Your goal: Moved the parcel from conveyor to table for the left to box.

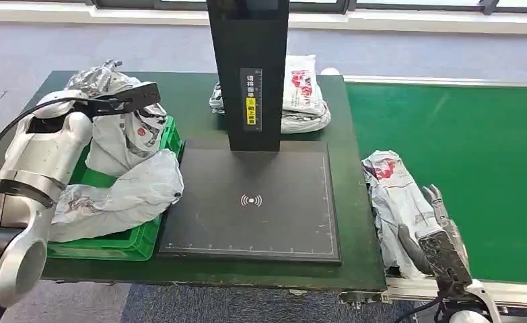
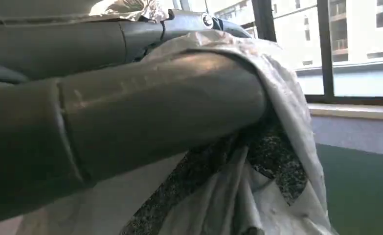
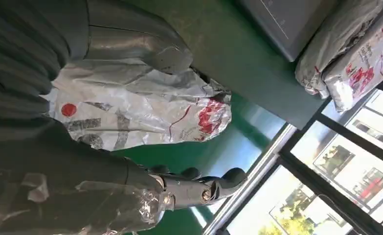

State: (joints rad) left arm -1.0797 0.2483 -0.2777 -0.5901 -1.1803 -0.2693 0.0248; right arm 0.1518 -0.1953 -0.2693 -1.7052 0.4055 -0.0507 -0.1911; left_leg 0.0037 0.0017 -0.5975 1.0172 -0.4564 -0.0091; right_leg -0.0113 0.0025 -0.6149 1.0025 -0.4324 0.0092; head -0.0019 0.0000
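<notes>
The right hand is open beside one crumpled grey plastic parcel with red print at the green conveyor belt's edge; the left hand clutches a second grey bag above the green plastic crate; two more parcels lie stacked behind the black scanner pad.

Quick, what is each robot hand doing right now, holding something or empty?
Left robot hand: holds a grey parcel above the green bin.
Right robot hand: empty, open beside a parcel on the conveyor.
</notes>
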